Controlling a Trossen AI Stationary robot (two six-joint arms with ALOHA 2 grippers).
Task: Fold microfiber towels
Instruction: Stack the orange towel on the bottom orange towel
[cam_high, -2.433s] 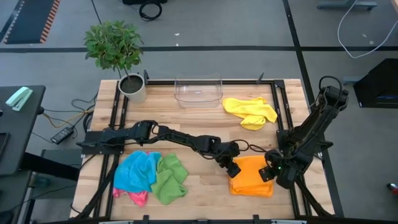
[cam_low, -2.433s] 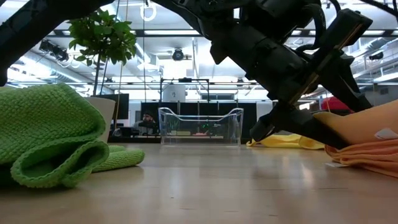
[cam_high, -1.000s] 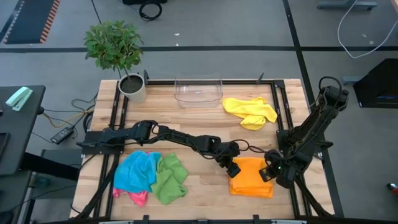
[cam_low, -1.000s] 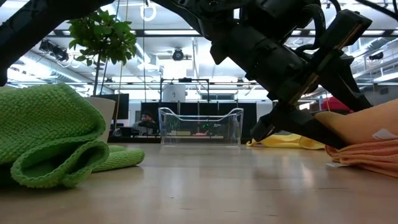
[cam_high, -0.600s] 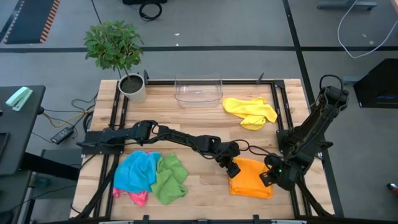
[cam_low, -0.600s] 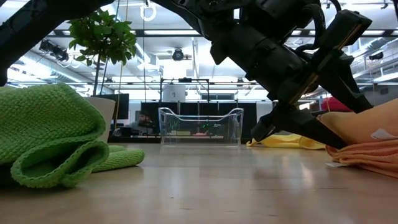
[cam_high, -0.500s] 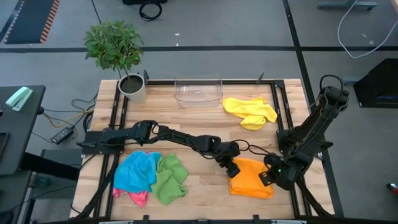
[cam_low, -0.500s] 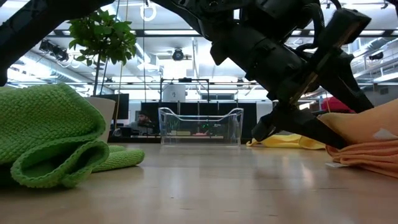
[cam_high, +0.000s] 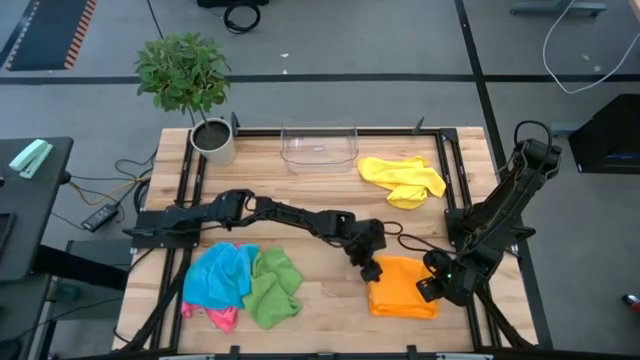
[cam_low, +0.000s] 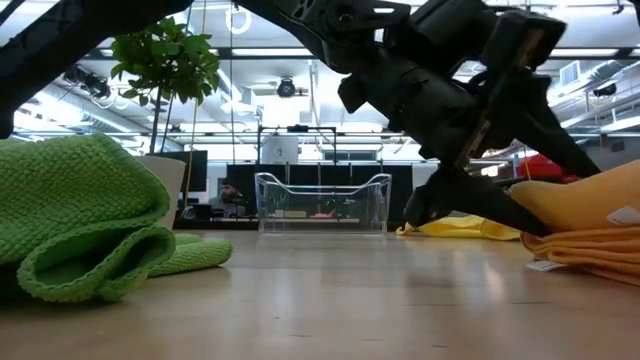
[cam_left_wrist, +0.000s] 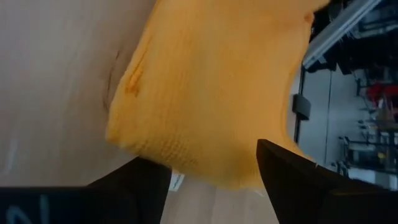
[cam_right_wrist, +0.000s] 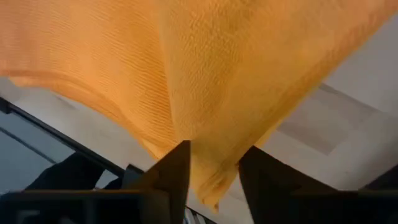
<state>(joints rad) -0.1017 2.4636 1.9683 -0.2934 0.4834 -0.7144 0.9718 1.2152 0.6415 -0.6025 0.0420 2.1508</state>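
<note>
Wooden tabletop (cam_high: 320, 205) carries the orange towel (cam_high: 402, 285), flanked by the left gripper (cam_high: 368, 268) and right gripper (cam_high: 430, 287), both with fingers apart, apparently releasing its fold.

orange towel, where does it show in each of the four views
High view: orange towel on the table's near right, between both grippers.
Low view: at the right edge.
Left wrist view: fills the middle.
Right wrist view: fills most of the picture.
Shared landmark: clear bin, high and low views only.
</note>
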